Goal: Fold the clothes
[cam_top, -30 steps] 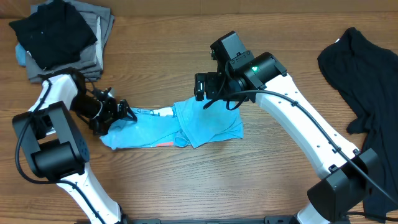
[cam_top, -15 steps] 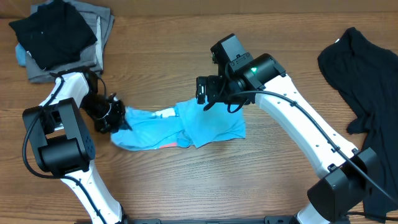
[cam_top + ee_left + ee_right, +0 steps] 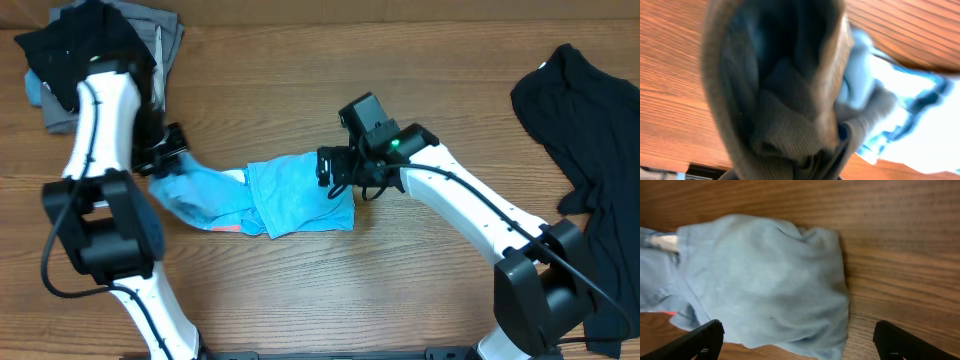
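Clothes have shifted leftward since earlier, left fingers clenched on one end, right fingers spread wide above.

Light blue T-shirt, bunched in a crumpled strip on the tabletop. Doubled over at 3 o'clock, drawn up at 9 o'clock. Orange-red mark at 6 o'clock edge.

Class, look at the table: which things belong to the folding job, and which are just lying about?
Job in hand:
- light blue T-shirt, crumpled mid-table between the two arms

Lying about:
- pile of grey folded garments, top left in the overhead view, with a black cloth on it
- loose black garment at the right edge
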